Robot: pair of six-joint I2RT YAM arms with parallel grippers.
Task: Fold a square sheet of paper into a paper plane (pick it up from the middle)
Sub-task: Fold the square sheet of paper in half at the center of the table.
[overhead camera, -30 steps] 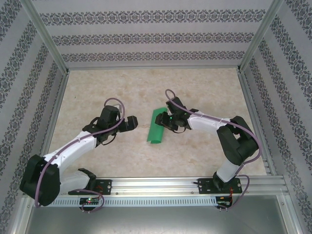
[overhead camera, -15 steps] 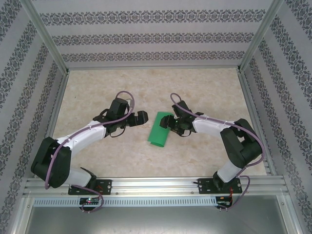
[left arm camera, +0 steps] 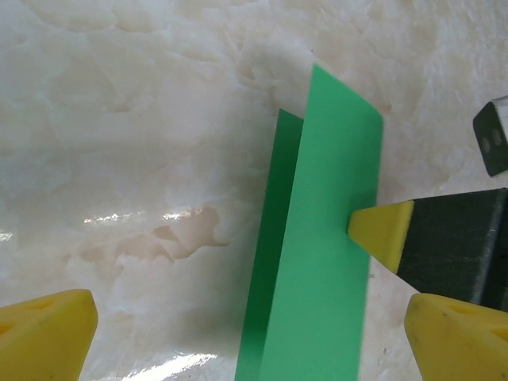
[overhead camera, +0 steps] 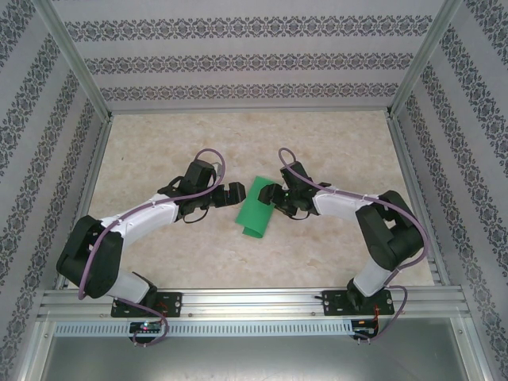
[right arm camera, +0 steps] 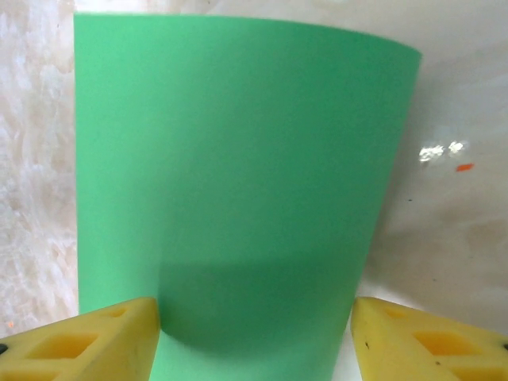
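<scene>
Folded green paper sheet (overhead camera: pixel 255 208) lies on the worktop (overhead camera: pixel 159 143), long axis far-to-near, near end leaning left. The left tool (overhead camera: pixel 235 193) is spread wide. The right tool (overhead camera: pixel 269 197) is spread astride the sheet.

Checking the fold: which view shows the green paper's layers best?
Left wrist: the square sheet of paper shows two layers, one flap lying over another. Top external shows it small, as a narrow strip; right wrist shows one broad curved face.

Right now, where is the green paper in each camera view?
Top external: green paper, folded, at the table's centre.
Left wrist: right of centre, reaching the bottom edge.
Right wrist: centre, top to bottom.
Shared landmark: the right tool at the paper's edge; its yellow fingertips show in both wrist views.
</scene>
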